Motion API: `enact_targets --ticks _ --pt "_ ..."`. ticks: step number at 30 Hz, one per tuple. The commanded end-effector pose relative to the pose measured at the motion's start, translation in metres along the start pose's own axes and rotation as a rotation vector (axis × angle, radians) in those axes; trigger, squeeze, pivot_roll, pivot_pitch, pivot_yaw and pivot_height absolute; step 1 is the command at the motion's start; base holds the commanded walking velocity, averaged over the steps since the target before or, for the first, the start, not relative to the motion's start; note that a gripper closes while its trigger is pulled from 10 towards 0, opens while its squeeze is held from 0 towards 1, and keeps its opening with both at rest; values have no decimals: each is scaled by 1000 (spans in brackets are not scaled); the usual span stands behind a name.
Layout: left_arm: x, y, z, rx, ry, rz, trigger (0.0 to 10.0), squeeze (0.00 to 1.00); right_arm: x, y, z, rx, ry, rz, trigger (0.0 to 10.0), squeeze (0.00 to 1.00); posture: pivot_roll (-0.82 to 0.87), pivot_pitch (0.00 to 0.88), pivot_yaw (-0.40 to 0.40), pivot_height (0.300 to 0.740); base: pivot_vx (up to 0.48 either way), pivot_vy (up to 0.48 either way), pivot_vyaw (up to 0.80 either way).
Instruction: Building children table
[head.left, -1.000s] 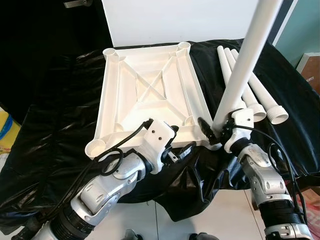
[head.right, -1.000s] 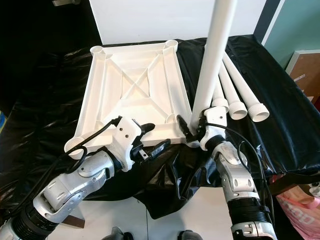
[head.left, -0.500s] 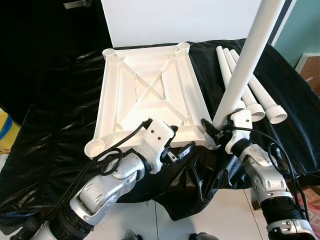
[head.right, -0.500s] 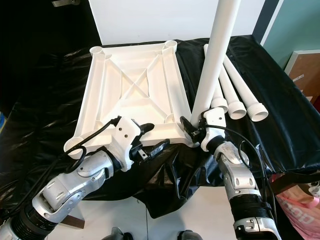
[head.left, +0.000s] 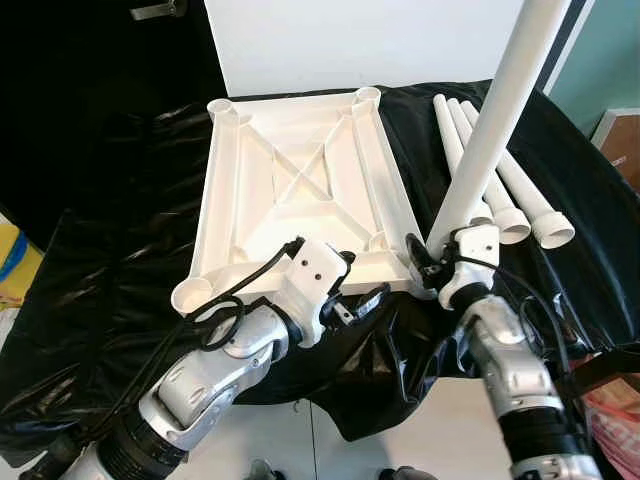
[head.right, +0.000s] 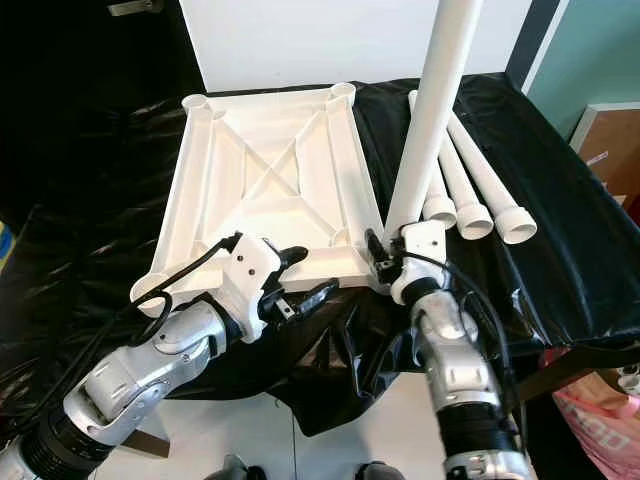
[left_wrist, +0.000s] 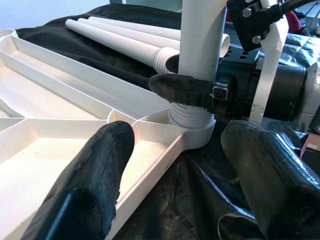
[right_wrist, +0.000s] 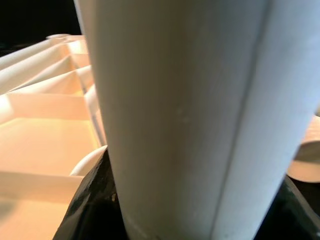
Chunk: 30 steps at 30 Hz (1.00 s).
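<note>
Left wrist view: right gripper's black fingers (left_wrist: 186, 91) clamp smooth white tubular leg (left_wrist: 201, 37).

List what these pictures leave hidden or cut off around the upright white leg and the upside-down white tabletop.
- Upright white plastic leg tube: its top is cut off by the edge of both eye views.
- Corner socket of the upside-down white tabletop: how deep the leg's thread sits is hidden inside it.
- Right gripper: in the right wrist view the leg blocks its fingers.
- Left gripper: open, holding nothing.

White tabletop (head.left: 300, 185) inverted, ribbed underside up, corner sockets exposed. One white leg (head.left: 490, 130) upright, threaded end seated in 5 o'clock corner socket. Three spare legs (head.left: 505, 185) flat at 3 o'clock.
</note>
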<state>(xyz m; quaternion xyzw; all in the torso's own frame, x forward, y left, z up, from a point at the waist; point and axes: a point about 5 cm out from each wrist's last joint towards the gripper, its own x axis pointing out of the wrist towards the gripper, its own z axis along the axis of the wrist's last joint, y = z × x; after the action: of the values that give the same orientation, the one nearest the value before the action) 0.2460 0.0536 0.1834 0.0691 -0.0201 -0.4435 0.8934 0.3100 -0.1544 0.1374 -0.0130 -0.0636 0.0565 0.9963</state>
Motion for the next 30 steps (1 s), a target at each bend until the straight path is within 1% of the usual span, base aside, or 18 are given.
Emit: enact_targets --ticks 1,2,4,5,6,7,12,14,15,17,20,21,22,23,25,27,28,30 --pt "-3 -9 -1 11 18 -204 10000 0 -11 -6 -24 11 125 -136 10000 0 -33 112 33 740 0 0 0" --pt "-3 -9 -1 11 18 -204 10000 0 -11 -6 -24 11 125 -136 10000 0 -33 112 33 740 0 0 0" --pt "-4 -9 -1 10 18 -199 10000 0 -14 -2 -26 18 134 -219 10000 0 -30 111 28 740 0 0 0" --pt "-4 -9 -1 10 18 -199 10000 0 -14 -2 -26 18 134 -219 10000 0 -30 111 28 740 0 0 0" --pt "-4 -9 -1 10 16 -192 10000 0 -16 4 -25 24 129 -263 10000 0 -30 112 26 740 0 0 0" --pt "-4 -9 -1 10 16 -192 10000 0 -16 4 -25 24 129 -263 10000 0 -30 112 26 740 0 0 0" --pt "-3 -8 0 11 9 -180 10000 0 -16 17 -18 35 88 -263 10000 0 -41 117 27 740 0 0 0" --pt "-3 -8 0 11 9 -180 10000 0 -16 17 -18 35 88 -263 10000 0 -41 117 27 740 0 0 0" --pt "-2 -6 1 12 6 -175 10000 0 -15 16 -14 43 67 -257 10000 1000 -50 118 24 740 0 0 0" --pt "1 -3 4 24 -4 -163 10000 0 -12 11 -6 59 26 -233 10000 1000 -71 123 18 740 0 0 0" --pt "3 -1 6 26 -11 -155 10000 0 -10 8 -1 57 3 -203 10000 1000 -92 131 13 740 0 0 0" --pt "4 -1 6 29 -12 -153 10000 0 -9 7 2 55 -3 -186 10000 835 -97 133 12 740 0 0 0" --pt "4 -1 6 29 -12 -153 10000 0 -9 7 2 55 -3 -186 10000 835 -97 133 12 740 0 0 0" --pt "5 0 6 33 -12 -151 10000 0 -8 6 5 44 -11 -163 10000 0 -138 147 9 740 0 0 0" --pt "6 2 7 31 -10 -156 10000 0 -7 5 9 32 -17 -97 10000 0 -210 158 46 740 0 0 0" --pt "6 3 8 29 -9 -158 10000 0 -7 5 10 23 -20 -85 10000 0 -210 158 46 740 0 0 0" --pt "6 4 9 31 -8 -166 10000 0 -7 5 11 15 -23 -73 10000 0 -236 163 78 740 0 0 0" --pt "5 5 10 33 -10 -172 10000 0 -7 4 12 6 -27 -66 10000 0 -236 163 78 740 0 0 0"
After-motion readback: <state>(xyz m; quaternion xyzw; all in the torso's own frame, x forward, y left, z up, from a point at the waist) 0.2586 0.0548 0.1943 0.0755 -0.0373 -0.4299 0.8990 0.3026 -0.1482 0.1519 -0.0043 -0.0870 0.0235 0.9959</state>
